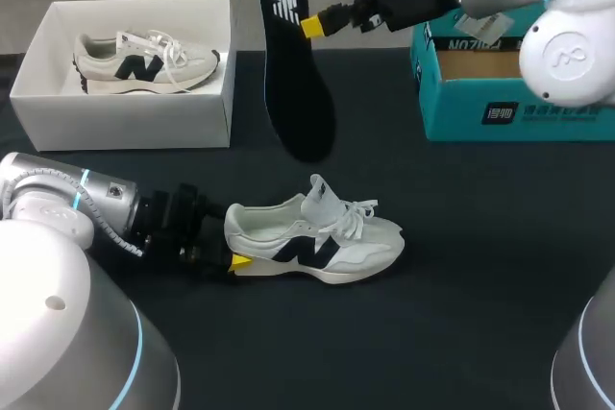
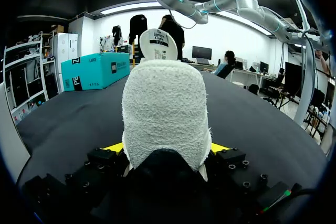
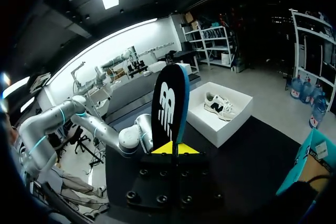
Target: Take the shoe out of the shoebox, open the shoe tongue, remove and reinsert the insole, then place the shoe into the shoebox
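Left claw (image 2: 167, 148): clamped on the heel of the white-and-grey lace-up sneaker (image 1: 317, 237), one yellow tip pressed to each side of the heel, low at the near left of the desk.
Sneaker: stands on its sole on the black desk (image 1: 480, 285). The heel is in the left claw and the toe points away from it toward the desk's right side. The tongue is raised and the white laces are loose.
Right claw (image 1: 313, 24): pinched shut on one long edge of the flat black foam insole (image 1: 293, 74), near the end that bears a white logo.
Insole: held in the air over the far middle of the desk, logo end up and the other end hanging down. It is clear of the sneaker, above and beyond it, and touches nothing but the right claw.
Open white cardboard shoebox (image 1: 125, 117): at the desk's far left, well apart from both claws, with a second matching sneaker (image 1: 144, 62) lying inside.
Open teal cardboard box (image 1: 519, 108): at the far right, under the right arm.
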Available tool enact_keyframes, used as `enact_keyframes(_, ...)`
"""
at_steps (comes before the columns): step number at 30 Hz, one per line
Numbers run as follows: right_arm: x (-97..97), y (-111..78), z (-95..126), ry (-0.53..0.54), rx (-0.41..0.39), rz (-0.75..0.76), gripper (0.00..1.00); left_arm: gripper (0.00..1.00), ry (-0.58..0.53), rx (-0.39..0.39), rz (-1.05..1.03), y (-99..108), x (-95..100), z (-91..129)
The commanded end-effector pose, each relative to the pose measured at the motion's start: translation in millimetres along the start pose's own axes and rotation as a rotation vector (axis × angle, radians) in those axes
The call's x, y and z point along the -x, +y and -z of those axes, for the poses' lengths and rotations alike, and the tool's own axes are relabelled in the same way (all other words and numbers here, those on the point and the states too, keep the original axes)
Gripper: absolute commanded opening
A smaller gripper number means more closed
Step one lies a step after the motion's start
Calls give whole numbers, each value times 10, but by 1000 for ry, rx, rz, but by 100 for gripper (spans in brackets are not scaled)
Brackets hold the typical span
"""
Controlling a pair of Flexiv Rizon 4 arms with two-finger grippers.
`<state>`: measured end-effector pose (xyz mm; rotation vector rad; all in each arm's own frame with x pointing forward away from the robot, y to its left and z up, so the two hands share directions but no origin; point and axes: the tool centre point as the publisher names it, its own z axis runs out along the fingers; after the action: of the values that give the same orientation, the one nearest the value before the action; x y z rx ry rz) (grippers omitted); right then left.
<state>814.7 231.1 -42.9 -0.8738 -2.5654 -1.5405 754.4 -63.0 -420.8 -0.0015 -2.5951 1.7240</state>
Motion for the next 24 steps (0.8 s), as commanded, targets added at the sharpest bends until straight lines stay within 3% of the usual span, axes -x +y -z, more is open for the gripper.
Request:
enact_keyframes(1, -87, -86, 295, -18, -42, -32, 0, 0, -1, 3, 0, 26, -7, -4)
enact_keyframes(5, -182, -152, 393, -67, -29, -63, 0, 0, -1, 3, 0, 26, -7, -4)
enact_keyframes(19, -182, -152, 393, -67, -29, -63, 0, 0, -1, 3, 0, 26, -7, -4)
enact_keyframes(24, -183, -232, 629, -69, -9, -93, 0, 0, -1, 3, 0, 26, -7, -4)
